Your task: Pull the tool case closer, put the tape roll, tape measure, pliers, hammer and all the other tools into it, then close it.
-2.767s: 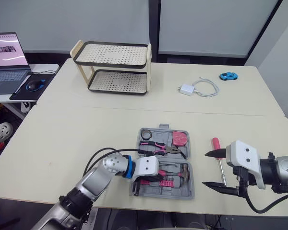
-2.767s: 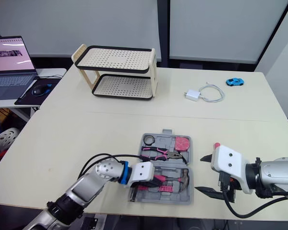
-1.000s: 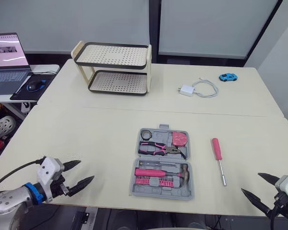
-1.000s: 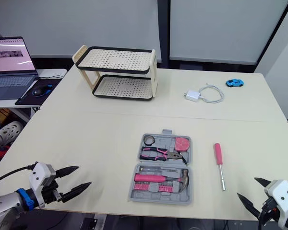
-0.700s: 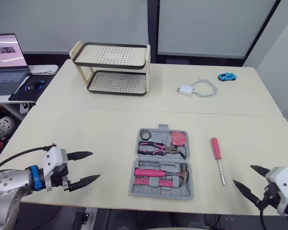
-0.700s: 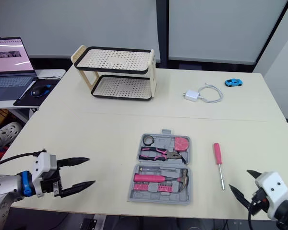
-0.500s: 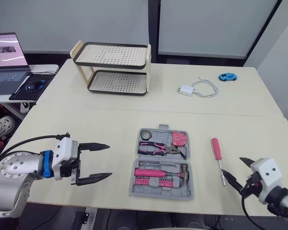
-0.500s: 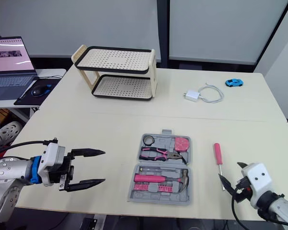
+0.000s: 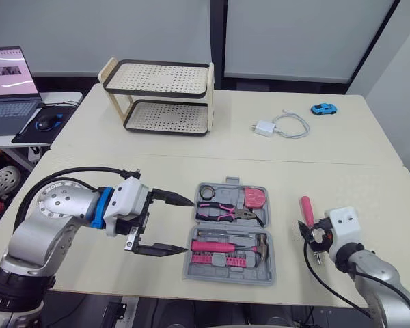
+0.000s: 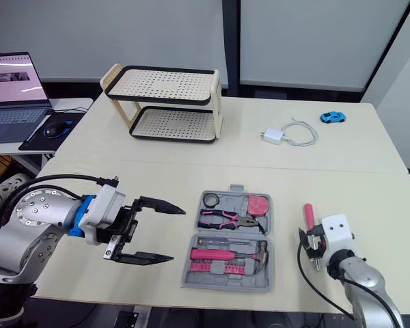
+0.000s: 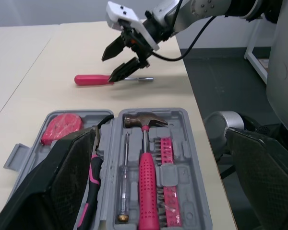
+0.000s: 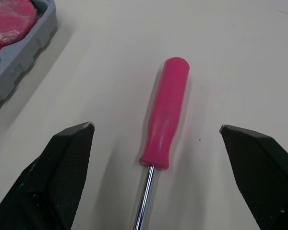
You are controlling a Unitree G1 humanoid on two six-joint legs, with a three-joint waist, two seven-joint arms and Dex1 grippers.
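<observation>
From the head camera you see the grey tool case (image 9: 229, 275) on the worktop (image 9: 191, 167), in the middle near the front edge, with its tools uncovered. Inside it, the tape roll (image 9: 207, 192) sits in the 11 o'clock corner and the tape measure (image 9: 255, 197) in the 1 o'clock corner. The pliers (image 9: 227, 211) lie just below them, and the hammer (image 9: 225, 246) is in the nearer half. Your left claw (image 9: 189, 226) hovers at 9 o'clock of the case. It is released, with its two fingers spread wide and the tips just beside the case wall. At 3 o'clock of the case lies the pink screwdriver (image 9: 306, 209), outside the case. Your right claw (image 9: 312, 234) is over its shaft and hides part of it, and its fingers are hard to make out from here.

In the left wrist camera one black finger (image 11: 62, 187) covers part of the pliers, and the near end of the case is cut off. Beyond the case the right claw is released, its tips on both sides of the screwdriver where the handle meets the shaft. You cannot tell if they touch it.

In the right wrist camera the pink handle lies between the two fingers (image 12: 62, 167), apart from both. The shaft is cut off at the picture edge. One corner of the case shows, with only a piece of the tape measure.
</observation>
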